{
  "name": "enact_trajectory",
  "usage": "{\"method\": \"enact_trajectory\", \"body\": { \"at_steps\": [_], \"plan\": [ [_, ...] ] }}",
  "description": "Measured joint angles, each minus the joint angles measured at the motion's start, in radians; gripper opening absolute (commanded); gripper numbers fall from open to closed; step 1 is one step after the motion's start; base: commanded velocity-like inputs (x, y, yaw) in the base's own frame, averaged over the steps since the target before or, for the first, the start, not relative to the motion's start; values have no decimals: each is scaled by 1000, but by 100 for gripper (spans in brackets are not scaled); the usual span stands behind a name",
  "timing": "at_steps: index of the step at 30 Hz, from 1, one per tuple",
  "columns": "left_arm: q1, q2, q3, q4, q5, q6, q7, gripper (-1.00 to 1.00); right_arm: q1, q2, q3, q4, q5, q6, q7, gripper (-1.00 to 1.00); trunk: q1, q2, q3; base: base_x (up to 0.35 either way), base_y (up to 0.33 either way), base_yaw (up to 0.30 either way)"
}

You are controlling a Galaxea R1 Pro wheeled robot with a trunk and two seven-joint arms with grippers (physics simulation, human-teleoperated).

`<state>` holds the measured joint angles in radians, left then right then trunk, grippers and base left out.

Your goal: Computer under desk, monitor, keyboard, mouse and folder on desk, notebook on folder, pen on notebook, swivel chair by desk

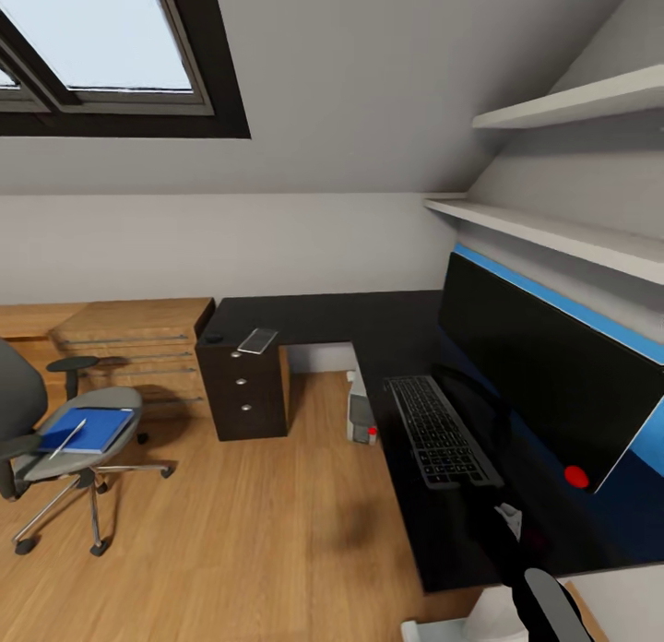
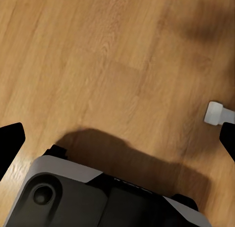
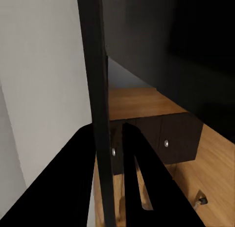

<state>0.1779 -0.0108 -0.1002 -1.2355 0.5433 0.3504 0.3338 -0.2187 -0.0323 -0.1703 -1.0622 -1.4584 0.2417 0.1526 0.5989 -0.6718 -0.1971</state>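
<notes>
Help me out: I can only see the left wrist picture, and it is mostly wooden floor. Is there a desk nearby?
Observer: Yes. In the head view a black desk runs along the wall and turns down the robot's right side.
Operator: Anything on it?
Observer: A wide monitor stands there, with a keyboard lying in front of it.
Operator: And somewhere to sit?
Observer: A chair stands on the floor apart from the desk, with a blue folder on its seat and a pen lying on the folder.
</notes>
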Motion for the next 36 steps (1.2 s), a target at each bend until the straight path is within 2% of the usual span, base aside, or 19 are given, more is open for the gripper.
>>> {"method": "enact_trajectory", "body": {
  "at_steps": [9, 20, 36],
  "plan": [
    [0, 0, 1, 0, 0, 0, 0, 100, 0, 0, 1, 0, 1, -2, -32, -100, 0, 0, 0, 28, -33, 0],
    [0, 0, 2, 0, 0, -1, 0, 100, -2, 0, 2, 1, 1, -3, -58, -100, 0, 0, 0, 283, 49, 0],
    [0, 0, 2, 0, 0, -1, 0, 100, -2, 0, 2, 1, 0, -3, -60, -100, 0, 0, 0, 120, 7, 0]
  ]
}}
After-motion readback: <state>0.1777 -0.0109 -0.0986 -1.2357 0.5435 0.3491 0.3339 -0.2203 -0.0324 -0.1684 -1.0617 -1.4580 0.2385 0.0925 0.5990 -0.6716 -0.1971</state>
